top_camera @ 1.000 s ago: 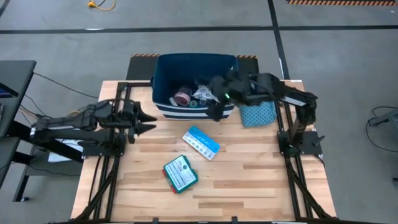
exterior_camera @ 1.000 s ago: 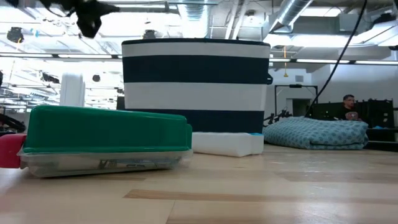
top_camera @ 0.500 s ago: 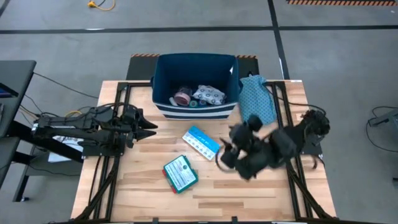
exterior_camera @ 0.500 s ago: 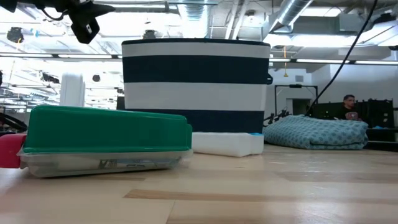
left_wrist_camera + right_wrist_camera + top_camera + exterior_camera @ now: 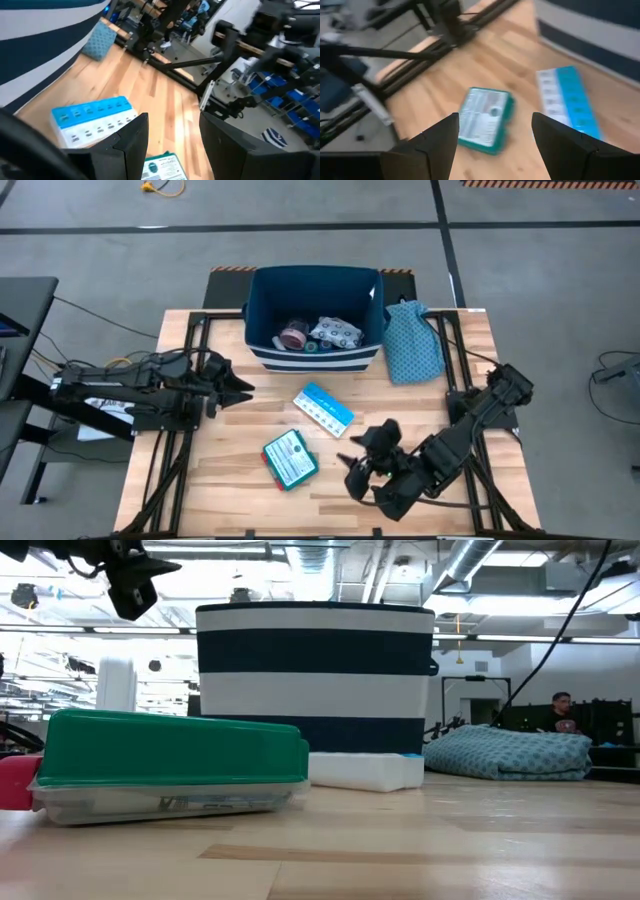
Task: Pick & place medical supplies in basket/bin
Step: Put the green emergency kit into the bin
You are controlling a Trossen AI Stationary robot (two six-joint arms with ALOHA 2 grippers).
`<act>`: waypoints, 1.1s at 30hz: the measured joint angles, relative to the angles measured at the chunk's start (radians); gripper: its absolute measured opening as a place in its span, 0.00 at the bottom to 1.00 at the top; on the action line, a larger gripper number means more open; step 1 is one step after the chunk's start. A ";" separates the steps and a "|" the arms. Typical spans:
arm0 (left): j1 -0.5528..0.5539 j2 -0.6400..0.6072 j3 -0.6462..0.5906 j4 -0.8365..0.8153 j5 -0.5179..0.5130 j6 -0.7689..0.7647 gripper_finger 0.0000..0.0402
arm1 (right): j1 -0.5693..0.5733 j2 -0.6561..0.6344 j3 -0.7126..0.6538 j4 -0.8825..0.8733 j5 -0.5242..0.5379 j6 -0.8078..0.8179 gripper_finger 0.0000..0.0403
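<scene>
Ahead of your right gripper [image 5: 492,145], whose jaws are standing released, the teal box [image 5: 484,119] is lying flat on the table [image 5: 400,410]; you are lining up, so keep it centred between them.

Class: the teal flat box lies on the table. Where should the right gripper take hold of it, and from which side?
The teal flat box lies flat and clear of the packet. Probably come from above with the open right gripper and pinch across its two longer edges: the narrower span, with free table on both sides.
</scene>
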 joint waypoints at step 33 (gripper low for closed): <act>-0.206 0.022 0.000 -0.310 0.132 0.004 0.42 | -0.231 0.311 -0.029 0.400 -0.310 0.026 0.61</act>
